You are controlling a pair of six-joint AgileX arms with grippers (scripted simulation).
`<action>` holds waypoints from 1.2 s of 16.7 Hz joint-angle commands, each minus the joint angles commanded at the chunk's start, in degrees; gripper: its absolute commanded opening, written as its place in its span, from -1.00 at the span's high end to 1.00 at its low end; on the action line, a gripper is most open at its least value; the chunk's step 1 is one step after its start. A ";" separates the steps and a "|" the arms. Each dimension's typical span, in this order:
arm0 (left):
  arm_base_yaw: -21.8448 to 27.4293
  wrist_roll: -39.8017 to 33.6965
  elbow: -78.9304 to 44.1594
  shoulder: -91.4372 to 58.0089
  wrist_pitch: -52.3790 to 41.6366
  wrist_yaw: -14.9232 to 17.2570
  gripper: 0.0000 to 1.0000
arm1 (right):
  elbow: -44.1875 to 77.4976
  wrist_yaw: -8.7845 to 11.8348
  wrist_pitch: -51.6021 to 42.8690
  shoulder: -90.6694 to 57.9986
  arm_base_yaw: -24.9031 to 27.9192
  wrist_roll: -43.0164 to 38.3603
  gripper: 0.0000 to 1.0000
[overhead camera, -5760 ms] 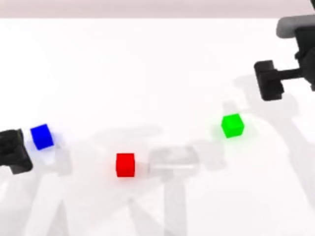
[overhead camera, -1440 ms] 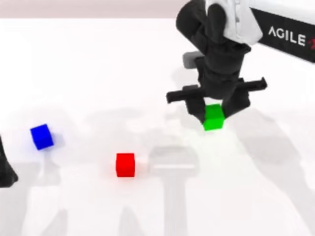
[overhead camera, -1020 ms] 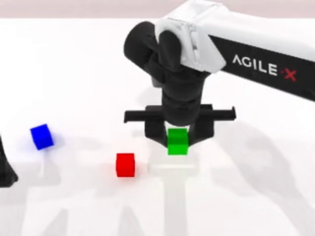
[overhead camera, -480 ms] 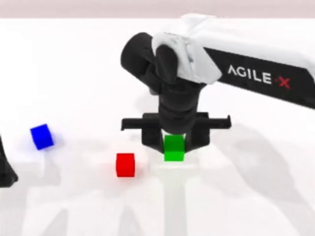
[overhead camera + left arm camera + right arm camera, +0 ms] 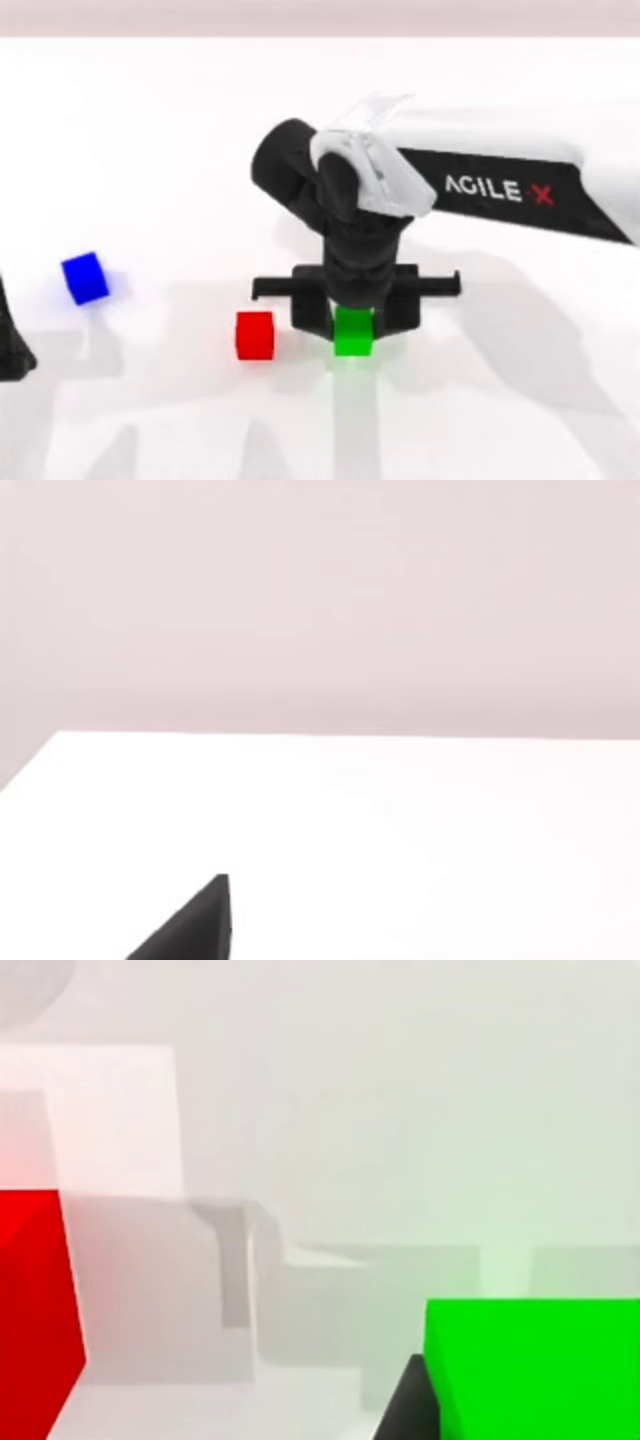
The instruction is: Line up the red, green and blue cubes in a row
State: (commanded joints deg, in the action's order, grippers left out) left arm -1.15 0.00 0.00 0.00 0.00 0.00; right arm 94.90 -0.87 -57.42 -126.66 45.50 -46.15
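The right end effector [image 5: 353, 322] sits just below the centre of the tabletop [image 5: 180, 140], its two dark fingers closed on the green cube [image 5: 353, 331], one at either side. It has carried that cube in from about 2 o'clock, where it lay a few seconds ago, and over the last second has brought it down and toward 6 o'clock until it is level with the red cube [image 5: 254, 335]. The right wrist view agrees: the green cube fills the near corner with a dark finger [image 5: 408, 1405] against it, and the red cube is off to the side with bare tabletop between them. Whether the green cube already rests on the surface I cannot tell.

The red cube lies at 9 o'clock from the green one, near but not touching, and has not moved. The blue cube [image 5: 85, 278] is further out at 9 o'clock, slightly higher, well apart from both and also unmoved.

The left end effector [image 5: 12, 345] is parked at the tabletop's left edge; its wrist view shows only empty tabletop and one dark tip.

Judging from this, the green cube is about placed, two of three are aligned, and the blue cube remains to be brought in
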 joint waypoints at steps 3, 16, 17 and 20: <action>0.00 0.00 0.00 0.00 0.00 0.00 -1.00 | 0.00 0.00 0.00 0.00 0.00 0.00 0.70; 0.00 0.00 0.00 0.00 0.00 0.00 -1.00 | 0.00 0.00 0.00 0.00 0.00 0.00 -1.00; 0.00 0.00 0.00 0.00 0.00 0.00 -1.00 | 0.00 0.00 0.00 0.00 0.00 0.00 -1.00; 0.00 0.00 0.00 0.00 0.00 0.00 -1.00 | 0.00 0.00 0.00 0.00 0.00 0.00 -1.00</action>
State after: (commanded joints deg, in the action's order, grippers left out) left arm -1.15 0.00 0.00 0.00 0.00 0.00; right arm 94.90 -0.87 -57.42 -126.66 45.50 -46.15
